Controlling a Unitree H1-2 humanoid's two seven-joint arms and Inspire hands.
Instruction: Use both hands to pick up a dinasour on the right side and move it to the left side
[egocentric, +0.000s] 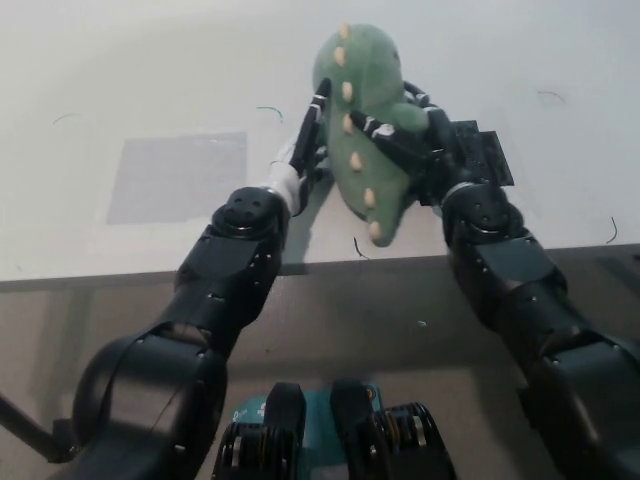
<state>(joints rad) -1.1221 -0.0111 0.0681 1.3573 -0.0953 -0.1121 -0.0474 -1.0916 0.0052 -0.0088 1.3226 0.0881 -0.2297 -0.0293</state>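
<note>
Dinosaur (365, 110) sits clamped between left hand (305, 145) and right hand (415, 135).

Single head view, aimed steeply down.
The bench (150, 80) was seen from above, its near edge crossing mid-frame.

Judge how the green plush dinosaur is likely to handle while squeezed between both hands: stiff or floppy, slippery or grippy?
The dinosaur looks like soft stuffed fabric, so probably light and squashy. Its tail hangs below the left hand and right hand, suggesting some flop. The fuzzy surface should grip the fingers fairly well, though a side squeeze may let it sag.
</note>
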